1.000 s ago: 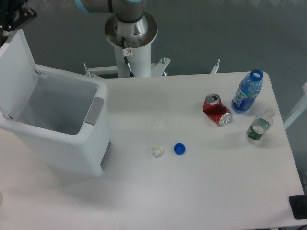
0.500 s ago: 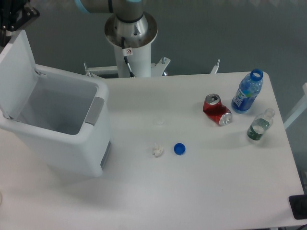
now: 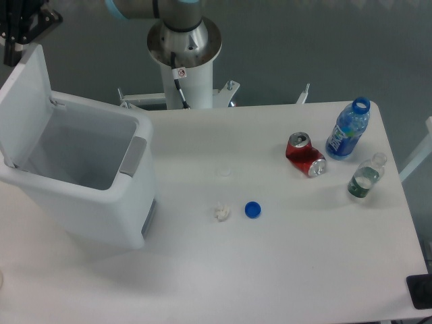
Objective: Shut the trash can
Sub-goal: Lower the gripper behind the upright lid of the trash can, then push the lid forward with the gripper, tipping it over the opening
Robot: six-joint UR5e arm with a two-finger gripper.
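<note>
Trash can open at table's left edge, lid upright | right of it: paper scrap, blue cap, wide bare tabletop | gripper at lid's top edge, grip unclear | since before: lid tipped slightly inward.

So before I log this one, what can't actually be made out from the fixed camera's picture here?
- Claw: cut off by the top-left edge, dark and small; open or shut cannot be told, nor whether it touches the lid.
- Trash can: its floor is hidden by its own walls, so contents are unknown.
- Arm: only the base column and a bit of one joint show.
- Dark thing at the bottom-right corner: cut off, unidentifiable.
</note>
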